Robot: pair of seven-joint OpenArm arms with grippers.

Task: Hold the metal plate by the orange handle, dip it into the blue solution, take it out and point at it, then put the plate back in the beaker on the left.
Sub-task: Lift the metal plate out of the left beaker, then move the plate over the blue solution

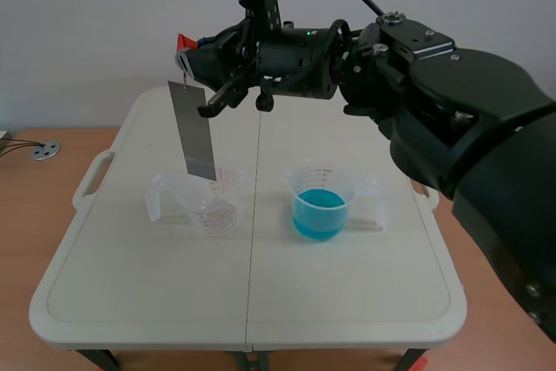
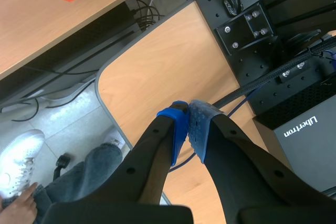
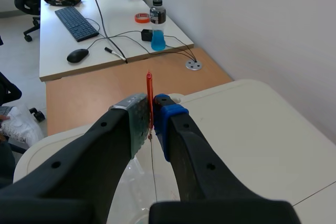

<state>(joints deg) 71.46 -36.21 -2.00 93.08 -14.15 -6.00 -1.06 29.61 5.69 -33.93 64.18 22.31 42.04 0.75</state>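
Note:
My right arm reaches across from the right, raised above the table. Its gripper (image 1: pixel 188 51) is shut on the orange handle (image 1: pixel 185 42) of the grey metal plate (image 1: pixel 193 132). The plate hangs slightly tilted, its lower edge at the rim of the clear empty left beaker (image 1: pixel 208 204). To the right stands the beaker of blue solution (image 1: pixel 320 206). In the right wrist view the handle (image 3: pixel 149 95) is pinched in that gripper (image 3: pixel 151 111), and the plate shows as a thin edge (image 3: pixel 154 179). My left gripper (image 2: pixel 189 127) is shut on nothing, away from the table.
The white folding table (image 1: pixel 130 301) has handle cut-outs at its sides. A wooden desk lies under it with a cable grommet (image 1: pixel 45 151). Black equipment (image 2: pixel 294 103) and a person's shoe (image 2: pixel 18 156) lie under my left gripper.

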